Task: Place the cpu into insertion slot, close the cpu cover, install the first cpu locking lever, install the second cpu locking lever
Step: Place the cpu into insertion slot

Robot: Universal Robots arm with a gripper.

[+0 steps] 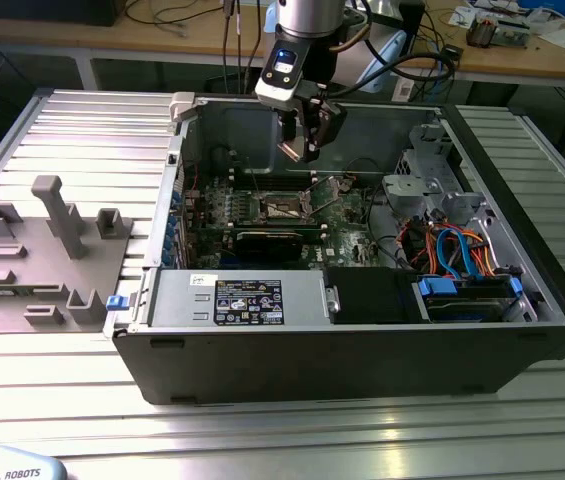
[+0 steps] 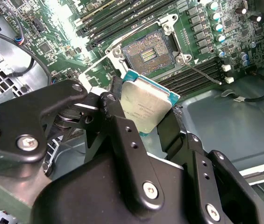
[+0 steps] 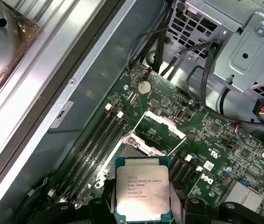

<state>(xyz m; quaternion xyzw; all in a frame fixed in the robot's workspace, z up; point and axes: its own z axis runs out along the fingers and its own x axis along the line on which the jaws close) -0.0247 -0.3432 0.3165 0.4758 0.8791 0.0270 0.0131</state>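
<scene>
The pincer (image 2: 143, 119) is clamped on the cpu (image 3: 142, 189), its black fingers (image 2: 117, 116) pressing two opposite edges. The chip is a flat square with no long axis. Its matte silvery-grey metal lid, faintly printed and rimmed by a thin blue-green border, faces the camera in the first wrist view. It hangs in the air above the insertion slot (image 2: 149, 54), a dark square bed of fine gold contacts inside a shiny metal frame on the green board. The cpu cover (image 3: 156, 132) seems to stand tilted open. The open grey computer case (image 1: 362, 340) lies on a ribbed metal tabletop (image 1: 282, 430).
</scene>
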